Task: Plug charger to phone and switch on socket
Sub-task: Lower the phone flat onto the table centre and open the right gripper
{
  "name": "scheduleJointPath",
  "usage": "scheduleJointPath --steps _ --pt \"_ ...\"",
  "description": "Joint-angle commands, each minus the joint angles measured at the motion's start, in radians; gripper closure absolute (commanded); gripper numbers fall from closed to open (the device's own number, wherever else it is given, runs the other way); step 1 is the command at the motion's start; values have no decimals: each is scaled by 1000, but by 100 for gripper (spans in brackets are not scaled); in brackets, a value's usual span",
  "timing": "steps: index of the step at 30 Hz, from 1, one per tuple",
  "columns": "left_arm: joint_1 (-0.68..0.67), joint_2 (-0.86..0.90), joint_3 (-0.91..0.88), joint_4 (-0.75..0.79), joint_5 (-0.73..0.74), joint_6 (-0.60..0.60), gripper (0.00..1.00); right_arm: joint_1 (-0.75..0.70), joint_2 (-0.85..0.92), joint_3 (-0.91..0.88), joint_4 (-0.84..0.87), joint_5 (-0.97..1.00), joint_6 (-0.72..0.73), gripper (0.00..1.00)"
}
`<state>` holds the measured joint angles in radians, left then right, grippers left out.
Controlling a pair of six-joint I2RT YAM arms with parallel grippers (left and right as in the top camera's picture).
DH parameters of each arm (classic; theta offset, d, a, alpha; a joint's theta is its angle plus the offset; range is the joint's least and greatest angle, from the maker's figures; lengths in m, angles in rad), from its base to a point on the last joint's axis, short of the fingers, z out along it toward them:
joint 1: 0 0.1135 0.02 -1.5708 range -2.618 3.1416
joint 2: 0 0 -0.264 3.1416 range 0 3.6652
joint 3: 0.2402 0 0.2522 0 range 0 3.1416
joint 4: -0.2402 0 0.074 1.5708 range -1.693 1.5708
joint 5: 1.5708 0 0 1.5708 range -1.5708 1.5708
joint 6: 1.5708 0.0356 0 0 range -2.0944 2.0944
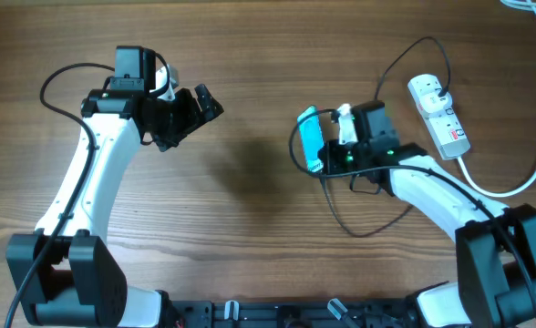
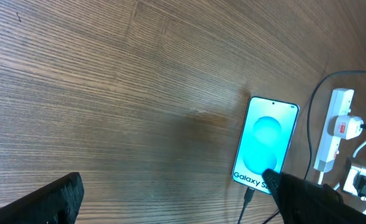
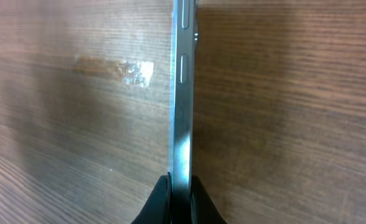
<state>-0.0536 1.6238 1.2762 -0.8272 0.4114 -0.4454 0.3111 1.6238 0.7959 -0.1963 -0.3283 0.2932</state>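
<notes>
The phone point(image 1: 310, 137) has a teal screen and stands tilted on its long edge. My right gripper point(image 1: 326, 157) is shut on its lower end. The right wrist view shows the phone point(image 3: 183, 93) edge-on between the fingertips point(image 3: 182, 190). In the left wrist view the phone point(image 2: 264, 140) reads "Galaxy S". The charger's connector point(image 2: 248, 196) sits at its bottom edge; I cannot tell if it is inserted. The black charger cable point(image 1: 405, 55) loops from the white socket strip point(image 1: 438, 114) toward the phone. My left gripper point(image 1: 195, 107) is open and empty, well left of the phone.
The strip's thick white cord point(image 1: 514, 187) runs off to the right edge. Slack black cable point(image 1: 359, 228) loops on the wooden table under my right arm. The strip also shows in the left wrist view point(image 2: 332, 134) at far right.
</notes>
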Motion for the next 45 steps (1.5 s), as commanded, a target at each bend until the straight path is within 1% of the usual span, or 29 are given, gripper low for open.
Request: scheduleJointPath --steps 1,4,6,10,12,17,19,22,24,30,32,38,41,43,45 --pt "-3 -6 -1 0 -13 23 0 -52 23 -114 59 -26 -1 96" --pt "-3 -6 -1 0 -13 23 0 -63 23 -166 129 -44 18 96" --pt "-3 -6 -1 0 -13 23 0 -63 24 -173 135 -34 29 96" --pt "-3 -6 -1 0 -13 23 0 -63 44 -213 180 60 114 96" --pt "-3 -6 -1 0 -13 23 0 -63 106 -239 253 66 156 96" --pt "-3 -6 -1 0 -13 23 0 -63 261 -242 406 -19 152 96" --pt "-3 -6 -1 0 -13 23 0 -63 285 -242 428 -21 151 96" --pt "-3 -6 -1 0 -13 23 0 -63 288 -241 439 -21 151 95" --pt "-3 -6 -1 0 -13 23 0 -63 288 -242 435 -19 151 92" --pt "-3 -6 -1 0 -13 23 0 -63 288 -242 402 -2 152 92" --pt "-3 -6 -1 0 -13 23 0 -63 288 -242 393 -2 151 87" --pt "-3 -6 -1 0 -13 23 0 -63 288 -242 389 -2 152 86" --pt "-3 -6 -1 0 -13 23 0 -63 288 -242 390 -1 152 78" --pt "-3 -6 -1 0 -13 23 0 -63 288 -242 389 2 152 75" --pt "-3 -6 -1 0 -13 23 0 -63 288 -242 389 10 155 75"
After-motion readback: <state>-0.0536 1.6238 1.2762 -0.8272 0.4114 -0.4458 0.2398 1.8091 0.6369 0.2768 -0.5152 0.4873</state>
